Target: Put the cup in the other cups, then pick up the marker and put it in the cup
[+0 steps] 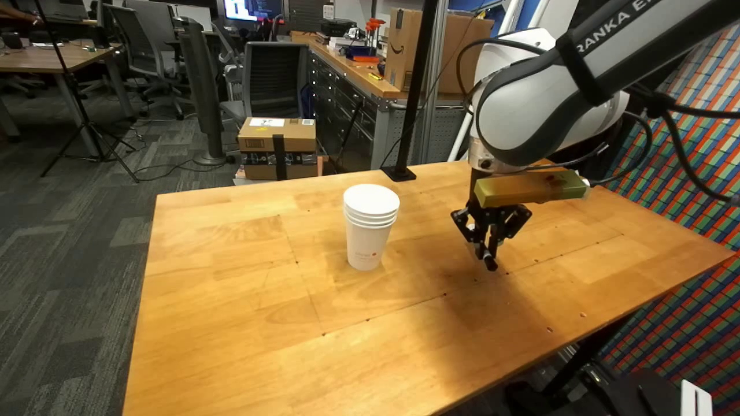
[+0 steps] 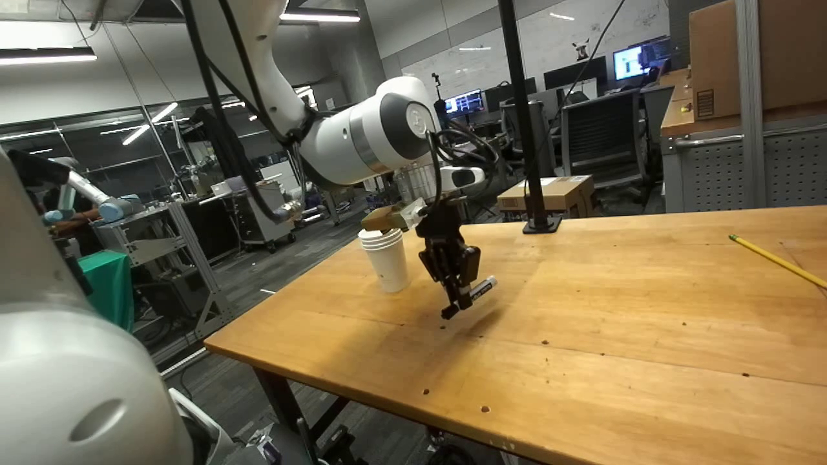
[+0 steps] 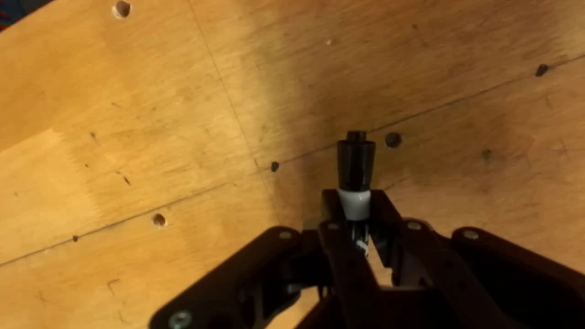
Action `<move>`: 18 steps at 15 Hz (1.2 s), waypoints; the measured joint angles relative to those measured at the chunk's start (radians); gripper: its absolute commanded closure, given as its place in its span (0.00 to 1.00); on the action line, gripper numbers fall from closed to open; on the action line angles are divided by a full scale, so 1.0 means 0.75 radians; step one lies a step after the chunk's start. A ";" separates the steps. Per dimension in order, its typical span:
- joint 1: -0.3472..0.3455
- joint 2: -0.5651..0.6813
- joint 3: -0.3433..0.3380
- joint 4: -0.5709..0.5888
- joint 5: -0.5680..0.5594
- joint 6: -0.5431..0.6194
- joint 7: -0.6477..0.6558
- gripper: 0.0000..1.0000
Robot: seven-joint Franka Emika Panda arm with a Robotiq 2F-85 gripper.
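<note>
The other cups (image 1: 365, 242) stand upright as one nested white stack on the table, with several rims layered at the top. The stack also shows in an exterior view (image 2: 389, 268), partly behind the arm's wrist. The single cup does not show apart from the stack. My gripper (image 1: 485, 252) is shut on the black marker (image 1: 491, 264) and holds it tilted a little above the table, to one side of the stack. In the wrist view the marker (image 3: 356, 164) sticks out past the fingertips (image 3: 354, 205), black end foremost with a white band between the fingers.
The wooden table (image 1: 231, 300) bears a black post (image 1: 411, 104) clamped at its far edge. A yellow pencil (image 2: 778, 261) lies on the table in an exterior view. Cardboard boxes (image 1: 277, 144) stand beyond the table edge.
</note>
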 measured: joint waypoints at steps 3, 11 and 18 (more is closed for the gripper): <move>0.016 -0.014 0.022 0.049 -0.002 -0.022 -0.026 0.90; 0.076 -0.092 0.126 0.164 -0.086 -0.053 -0.031 0.90; 0.145 -0.134 0.265 0.261 -0.167 -0.049 0.161 0.90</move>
